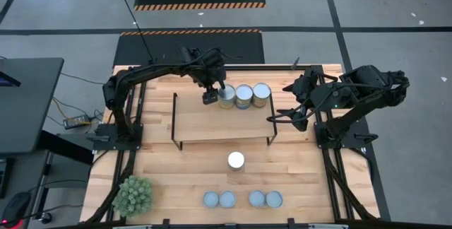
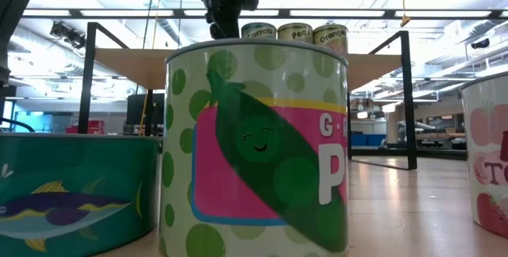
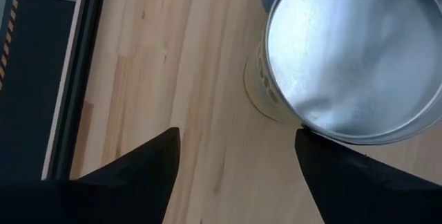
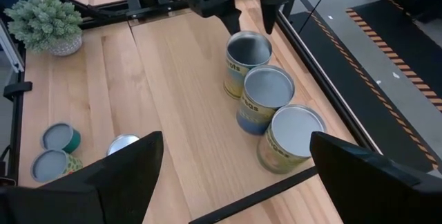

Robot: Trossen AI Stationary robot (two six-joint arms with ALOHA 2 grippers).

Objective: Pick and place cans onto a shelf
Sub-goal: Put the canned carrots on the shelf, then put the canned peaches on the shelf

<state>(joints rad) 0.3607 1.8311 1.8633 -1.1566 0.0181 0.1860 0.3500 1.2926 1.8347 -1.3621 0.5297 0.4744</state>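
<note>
A: Where do the fingers stand?

B: The left gripper (image 1: 210, 95) hangs over the shelf (image 1: 212, 126), its two dark fingers (image 3: 148, 165) spread apart with only bare board between them. One fingertip sits at the rim of the nearest can (image 3: 352, 58), but nothing is clasped.

A: And that can?

B: It is the left-hand one of three silver-topped cans (image 1: 244, 95) lined up in a row along the shelf's far edge, each touching or just beside the next. From the low view they show as a row on the board (image 2: 294, 32), with the left gripper just beside them.

A: The other arm?

B: The right gripper (image 1: 282, 114) waits at the shelf's right end, fingers (image 4: 131, 169) wide and empty, facing down the row (image 4: 266, 113).

A: What remains on the table?

B: A fourth silver-topped can (image 1: 236, 160) stands alone in front of the shelf. Nearer the front edge, four bluish-topped cans (image 1: 242, 199) sit in two pairs. A spiky green plant ball (image 1: 133, 195) rests at the front left corner of the table (image 1: 169, 179)
</note>
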